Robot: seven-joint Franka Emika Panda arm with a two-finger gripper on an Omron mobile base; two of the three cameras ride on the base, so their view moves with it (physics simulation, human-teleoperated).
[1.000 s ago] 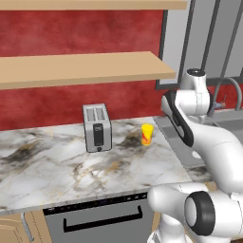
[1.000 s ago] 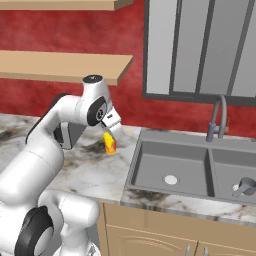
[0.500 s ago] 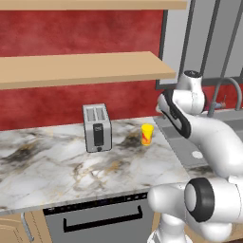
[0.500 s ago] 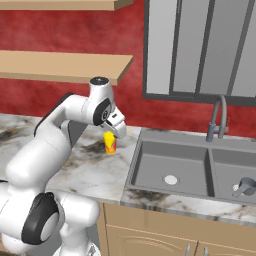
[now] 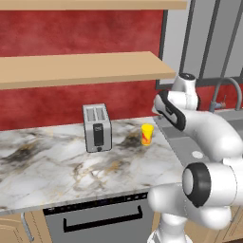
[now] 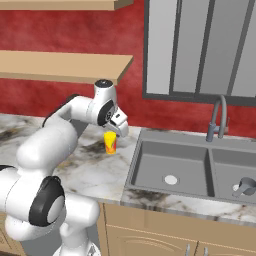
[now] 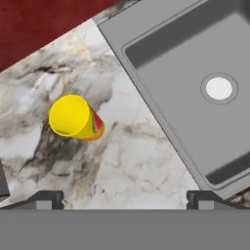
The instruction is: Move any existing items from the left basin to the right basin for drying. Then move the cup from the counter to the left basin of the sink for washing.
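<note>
The cup stands upright on the counter, a small yellow tumbler close to the sink's left rim. My gripper hangs open just above it and slightly toward the sink, holding nothing. In the hand view the cup lies up and left of my gripper, outside its open jaws. The left basin shows only its bare floor and drain. The right basin holds a small grey mug.
A silver toaster stands on the counter left of the cup. An arched grey tap rises behind the sink's divider. A wooden shelf runs along the red wall above the counter.
My hand has shifted a little to the right, toward the sink's edge, while the elbow swung round. The jaws stayed open and the cup has not moved.
</note>
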